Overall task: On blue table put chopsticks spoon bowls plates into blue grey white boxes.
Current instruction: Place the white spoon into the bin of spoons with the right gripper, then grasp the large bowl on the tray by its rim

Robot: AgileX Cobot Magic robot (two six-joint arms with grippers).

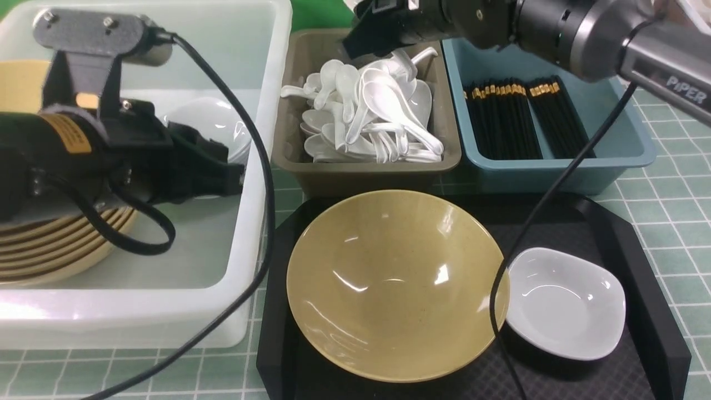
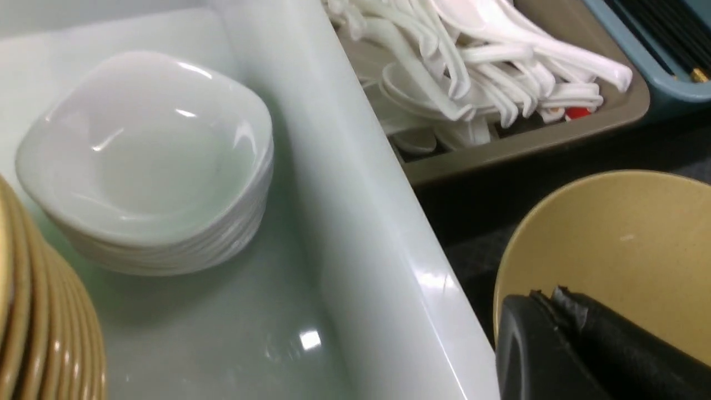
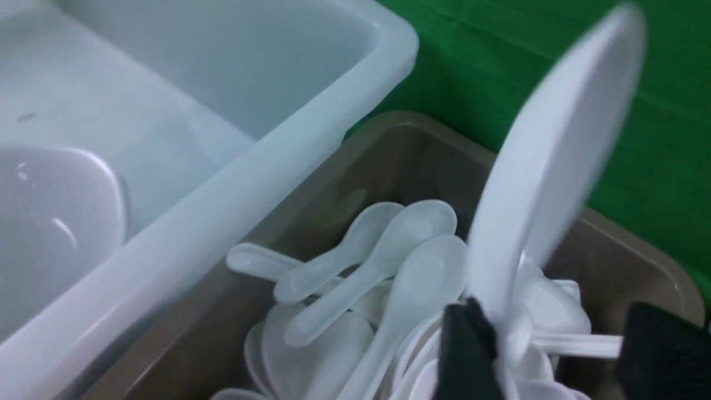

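Spoon (image 3: 555, 155) drop into the grey box (image 3: 400, 161) is in hand: right gripper (image 3: 561, 314) spread wide, spoon loose. Left gripper (image 2: 547, 297), clenched empty, should next fetch the yellow bowl (image 1: 389, 283).

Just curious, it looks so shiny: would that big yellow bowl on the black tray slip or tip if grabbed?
The yellow bowl shows glossy highlights, so it is probably stiff and slippery at the rim. Its wide mouth narrows toward the base, so a push might rock it. The white dish close beside could get nudged.
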